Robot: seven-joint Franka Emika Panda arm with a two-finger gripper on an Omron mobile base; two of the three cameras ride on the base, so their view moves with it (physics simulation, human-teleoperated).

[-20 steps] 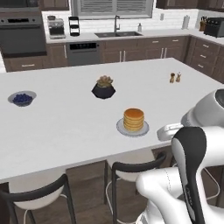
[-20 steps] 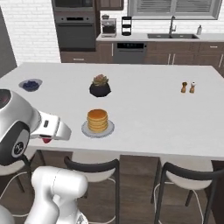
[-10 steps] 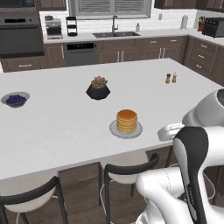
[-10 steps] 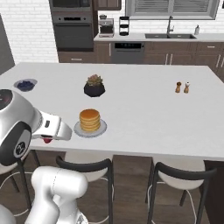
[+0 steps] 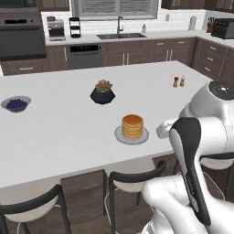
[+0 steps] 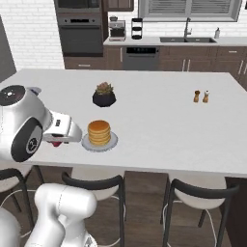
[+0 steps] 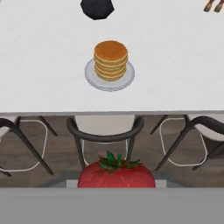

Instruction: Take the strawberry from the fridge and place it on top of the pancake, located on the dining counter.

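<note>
Kitchen scene, arm stationed at the near edge of the dining counter point(image 5: 55, 137), a white island with black-framed stools point(image 6: 193, 198) tucked under its near side.

Gripper point(image 6: 57, 143): seen in the right base view at the end of the white wrist, just off the counter's near edge and beside the plate. A spot of red shows beneath the wrist there. In the hand view the strawberry point(image 7: 116, 175) sits at the bottom centre, red body with green leafy cap pointing up, right at the hand; gripper is closed on the strawberry, jaws part-way apart around it. Fingertips themselves are not distinguishable behind the fruit.

Pancake point(image 7: 111, 59): golden-brown stack on a small pale plate point(image 7: 94, 78), on the counter near its front edge, straight ahead of the strawberry in the hand view and apart from it. Strawberry is over the stool gap in front of the counter edge, not over the stack.

Further out: black pot with a succulent point(image 5: 103, 93) behind the pancake toward mid-counter. Bowl of blueberries point(image 5: 16, 103) far left on the counter in the left base view. Salt and pepper shakers point(image 6: 201, 96) well to the right. Back wall: oven point(image 6: 79, 34), sink with faucet point(image 5: 119, 32), dark brown cabinets.
</note>
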